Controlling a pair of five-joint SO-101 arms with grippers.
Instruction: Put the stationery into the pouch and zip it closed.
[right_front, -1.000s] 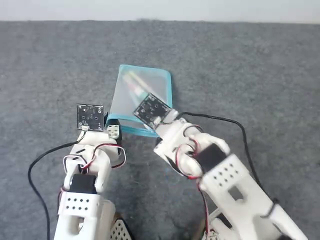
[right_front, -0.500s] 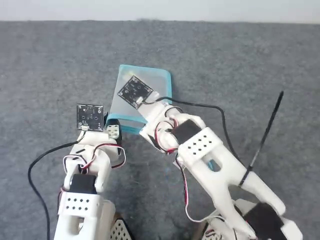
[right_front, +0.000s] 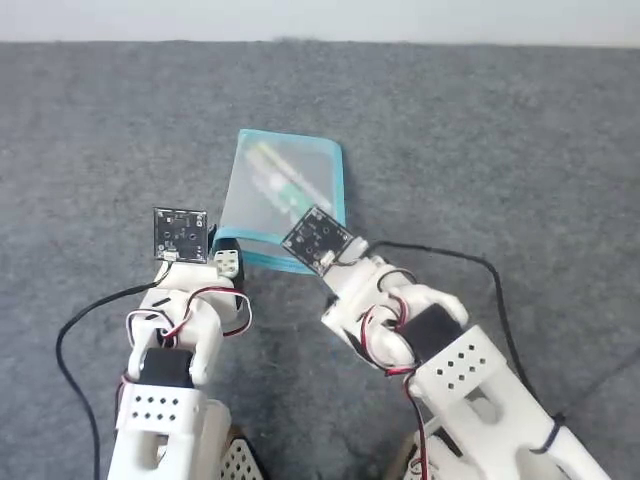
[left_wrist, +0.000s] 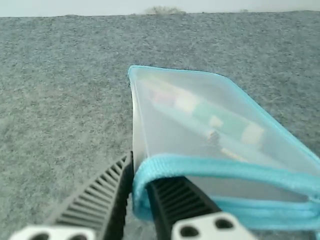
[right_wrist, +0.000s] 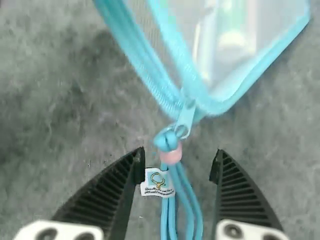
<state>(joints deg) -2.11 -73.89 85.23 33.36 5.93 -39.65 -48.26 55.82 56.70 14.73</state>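
Left jaws are clamped on the teal-trimmed near corner of the pouch (left_wrist: 200, 125). Right jaws stand apart, with the blue cord (right_wrist: 175, 215) and its pink bead (right_wrist: 170, 156) between them, ungripped. Just beyond sits the zipper pull (right_wrist: 185, 116) at the pouch's other near corner. The translucent pouch lies on the grey bench (right_front: 500, 150), with the stationery (left_wrist: 210, 117) inside it.

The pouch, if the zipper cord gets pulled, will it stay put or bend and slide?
Probably floppy: the pouch is thin translucent film, and its edge bows where the left gripper pinches it. Likely light, holding little stationery. The carpet-like mat should resist sliding.
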